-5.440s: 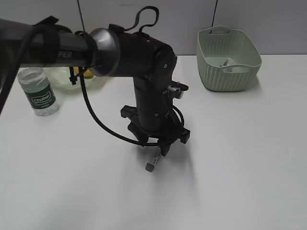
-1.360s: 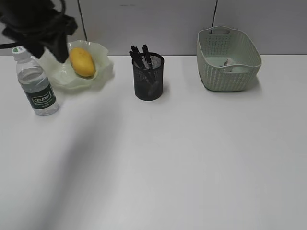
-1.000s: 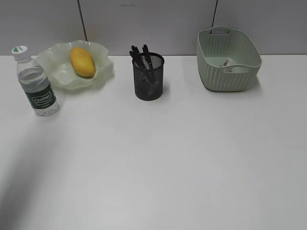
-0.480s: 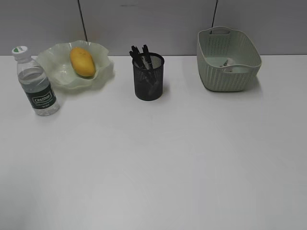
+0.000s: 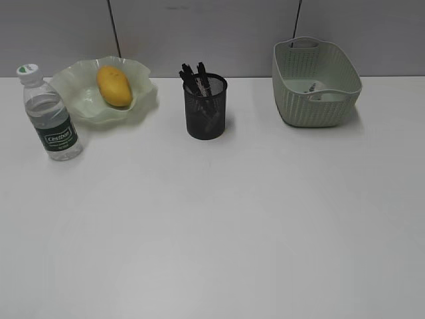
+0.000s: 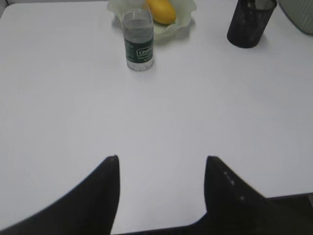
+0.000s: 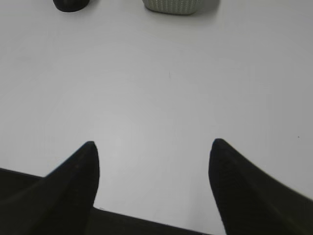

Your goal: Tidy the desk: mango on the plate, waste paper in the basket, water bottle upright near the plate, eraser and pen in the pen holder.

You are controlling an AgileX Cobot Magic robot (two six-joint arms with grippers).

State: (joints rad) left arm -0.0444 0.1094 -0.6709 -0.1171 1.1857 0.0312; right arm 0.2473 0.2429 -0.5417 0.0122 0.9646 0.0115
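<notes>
The yellow mango [image 5: 114,86] lies in the wavy green plate [image 5: 143,100] at the back left of the white desk [image 5: 219,226]. The water bottle [image 5: 52,122] stands upright just left of the plate. Dark pens [image 5: 196,77] stick out of the black mesh pen holder [image 5: 206,113]; the eraser is not visible. White waste paper [image 5: 317,91] lies inside the green basket [image 5: 315,109]. My left gripper [image 6: 161,159] is open and empty over the desk's near edge, with the bottle [image 6: 138,41] far ahead. My right gripper [image 7: 152,144] is also open and empty. Neither arm shows in the exterior view.
A grey panelled wall [image 5: 232,26] runs behind the desk. In the right wrist view the pen holder's base [image 7: 71,5] and the basket's bottom [image 7: 171,6] sit at the top edge.
The left arm has drawn back out of the exterior view over the last seconds, and its shadow on the left of the desk has faded. A pen has gone from the middle of the desk into the pen holder; the other objects have not moved.
</notes>
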